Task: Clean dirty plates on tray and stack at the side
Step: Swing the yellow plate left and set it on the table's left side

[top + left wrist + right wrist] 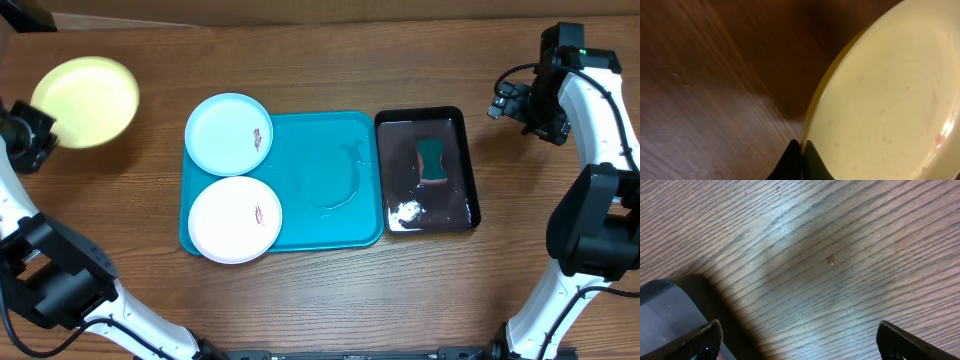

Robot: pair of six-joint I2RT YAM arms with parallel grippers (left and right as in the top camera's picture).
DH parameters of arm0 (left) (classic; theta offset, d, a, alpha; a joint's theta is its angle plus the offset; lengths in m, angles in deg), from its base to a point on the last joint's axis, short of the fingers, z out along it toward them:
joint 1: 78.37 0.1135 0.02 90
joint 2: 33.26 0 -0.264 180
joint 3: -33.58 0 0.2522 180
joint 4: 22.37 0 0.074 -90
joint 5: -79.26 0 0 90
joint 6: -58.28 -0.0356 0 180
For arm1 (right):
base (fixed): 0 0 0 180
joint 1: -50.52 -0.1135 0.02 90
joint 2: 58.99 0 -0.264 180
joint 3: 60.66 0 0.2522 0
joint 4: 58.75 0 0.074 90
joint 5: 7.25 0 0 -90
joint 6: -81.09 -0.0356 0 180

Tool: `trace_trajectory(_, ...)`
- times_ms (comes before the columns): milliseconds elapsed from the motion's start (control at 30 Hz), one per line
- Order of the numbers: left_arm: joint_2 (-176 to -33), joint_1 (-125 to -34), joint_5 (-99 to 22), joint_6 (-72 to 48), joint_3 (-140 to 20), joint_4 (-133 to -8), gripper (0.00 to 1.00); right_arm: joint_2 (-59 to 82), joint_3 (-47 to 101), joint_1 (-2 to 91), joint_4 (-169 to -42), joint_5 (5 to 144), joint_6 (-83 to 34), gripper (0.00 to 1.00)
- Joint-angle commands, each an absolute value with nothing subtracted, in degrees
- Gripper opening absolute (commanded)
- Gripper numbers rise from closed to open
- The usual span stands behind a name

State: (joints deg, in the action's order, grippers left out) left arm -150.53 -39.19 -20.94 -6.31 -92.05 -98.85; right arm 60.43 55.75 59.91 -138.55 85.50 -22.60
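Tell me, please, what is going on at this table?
The left hand is pinching the rim of the yellow plate, holding it off to the side of the turquoise tray. The light-blue plate and the white plate lie on that tray, each with a reddish smear. The right hand hangs open over the table beside the black tray, where the sponge lies.

The left arm [60, 285] comes up from the near left corner and runs along the left edge. The left tool [42, 134] sits at the far left, jaws pinched tight on the rim of the yellow-green plate [85, 100]. The right arm [600, 215] climbs the right edge and folds at the far right. The right tool [505, 100] points almost straight down, its fingers [700, 340] spread wide, gripping nothing.
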Motion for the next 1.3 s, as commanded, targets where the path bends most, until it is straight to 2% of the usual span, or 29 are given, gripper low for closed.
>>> trace_trajectory(0, -150.27, -39.76, -13.22, -5.81, -87.55, -96.12, 0.04, 58.99, 56.23, 60.20, -138.38, 85.02, -22.86, 1.00)
trace_trajectory(467, -150.27, -41.07, -11.80, -6.51, -66.85, -73.52, 0.04, 58.99, 56.23, 60.20, -138.38, 85.02, -22.86, 1.00)
trace_trajectory(700, -150.27, -42.82, -12.30, -12.41, -63.97, -70.46, 0.05, 58.99, 56.23, 60.20, -138.38, 85.02, -22.86, 1.00)
trace_trajectory(767, -150.27, -43.28, -13.20, -15.53, -64.12, -71.11, 0.17, 58.99, 56.23, 60.20, -138.38, 85.02, -22.86, 1.00)
trace_trajectory(833, -150.25, -43.43, -14.44, -18.31, -65.61, -73.80, 0.43, 58.99, 56.23, 60.20, -138.38, 85.02, -22.86, 1.00)
trace_trajectory(900, -150.25, -43.50, -15.89, -19.51, -69.78, -79.20, 0.48, 58.99, 56.23, 60.20, -138.36, 85.02, -22.86, 1.00)
trace_trajectory(1133, -150.25, -44.79, -28.19, -20.08, -89.52, -97.80, 0.49, 58.99, 56.23, 60.20, -138.38, 85.02, -22.86, 1.00)
trace_trajectory(1267, -150.25, -48.07, -31.45, -21.92, -91.86, -100.62, 0.53, 58.99, 56.23, 60.20, -138.38, 85.02, -22.86, 1.00)
